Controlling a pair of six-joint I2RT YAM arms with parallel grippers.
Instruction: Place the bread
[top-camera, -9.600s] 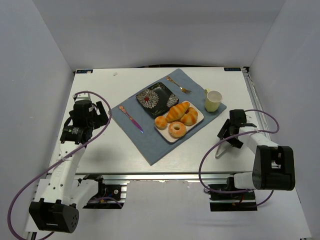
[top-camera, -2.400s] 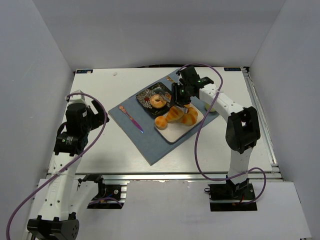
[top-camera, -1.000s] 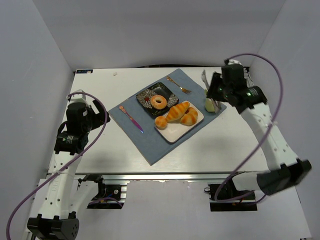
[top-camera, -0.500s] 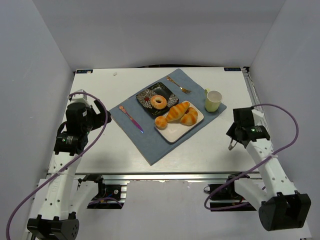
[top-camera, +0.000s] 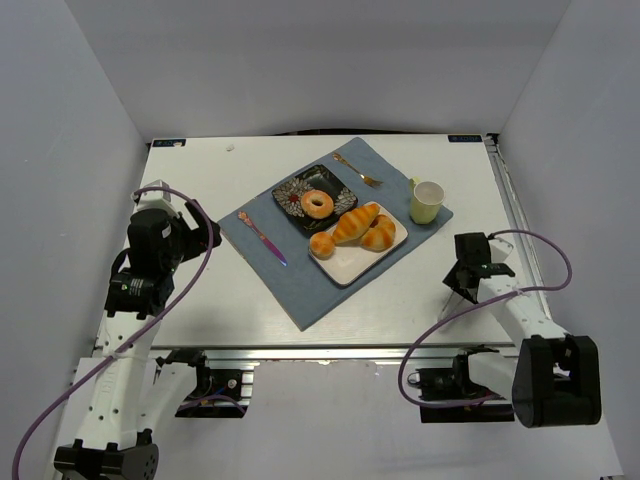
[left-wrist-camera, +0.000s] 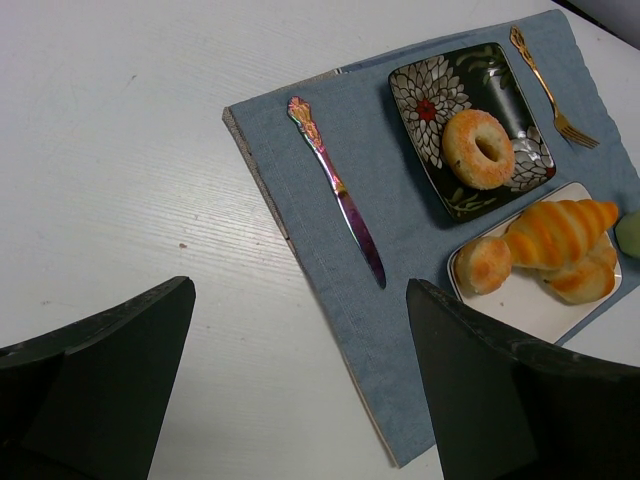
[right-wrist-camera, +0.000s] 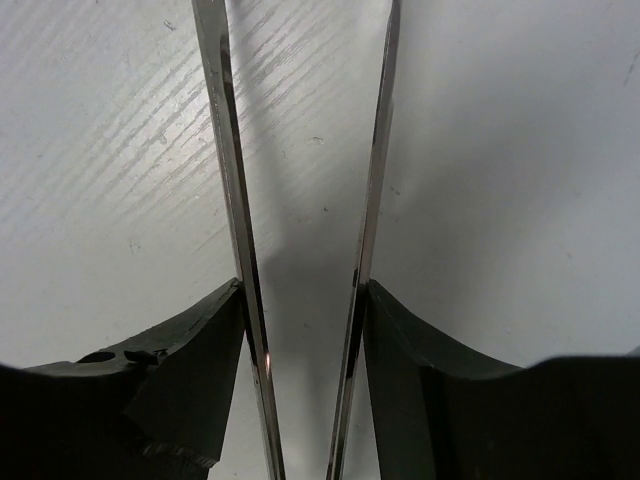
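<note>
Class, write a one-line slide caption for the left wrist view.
Ring-shaped bread sits on the black floral plate, a knife and a white tray of rolls alongside on the blue mat.

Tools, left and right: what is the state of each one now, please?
Left tool: open, holding nothing.
Right tool: open, holding nothing.

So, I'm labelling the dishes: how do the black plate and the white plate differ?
The black plate is flower-patterned; the white plate is plain. The black plate holds only the ring bread; the white plate holds two rolls and a round bun. Both lie on the blue mat.
</note>
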